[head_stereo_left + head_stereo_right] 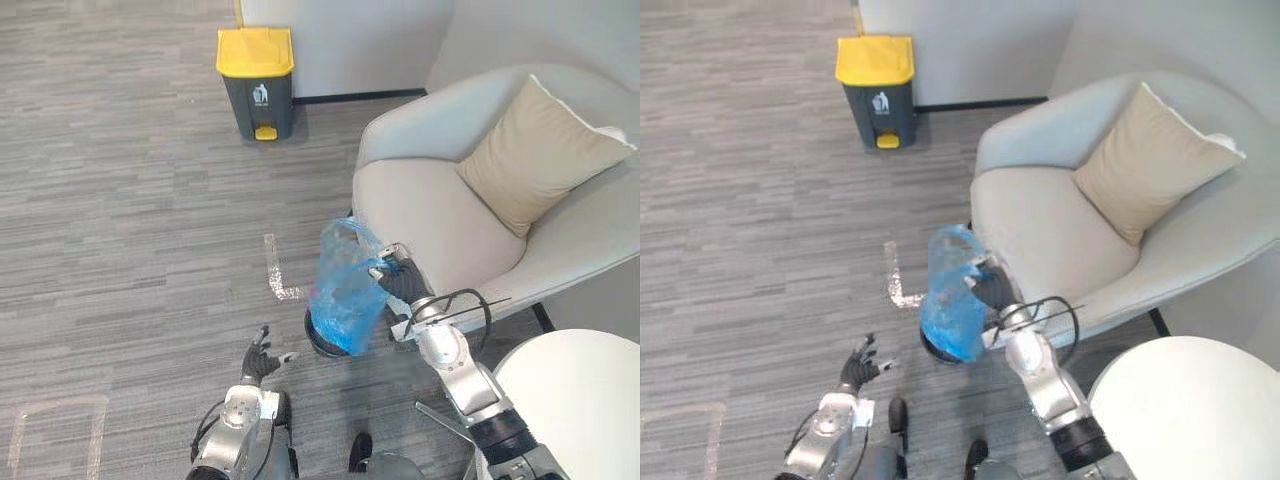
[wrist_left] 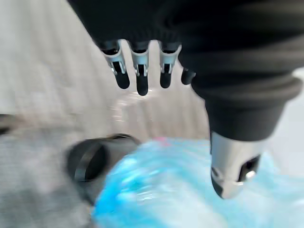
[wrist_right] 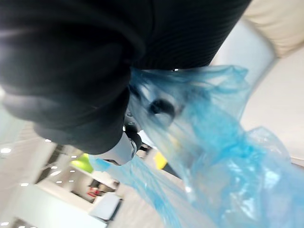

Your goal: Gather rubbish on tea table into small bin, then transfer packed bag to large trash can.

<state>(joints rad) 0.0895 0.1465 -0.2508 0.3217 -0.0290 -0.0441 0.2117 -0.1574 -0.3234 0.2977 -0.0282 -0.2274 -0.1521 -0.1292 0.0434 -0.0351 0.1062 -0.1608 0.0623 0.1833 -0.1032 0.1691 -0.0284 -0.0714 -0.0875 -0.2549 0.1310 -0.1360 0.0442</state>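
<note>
A pale grey armchair (image 1: 440, 220) stands just beyond the right hand (image 1: 400, 283); the front edge of its seat is v. near that hand. A beige cushion (image 1: 540, 155) leans in the chair's back corner, further off & to the right of the same hand. On the grey striped carpet (image 1: 130, 200) a white tape corner (image 1: 274, 268) lies beyond the left hand (image 1: 258, 362), left of the right hand. A faint tape rectangle (image 1: 62, 402) is well left of the left hand. Far beyond both hands: white wall (image 1: 340, 40) w/ dark skirting (image 1: 360, 97).
</note>
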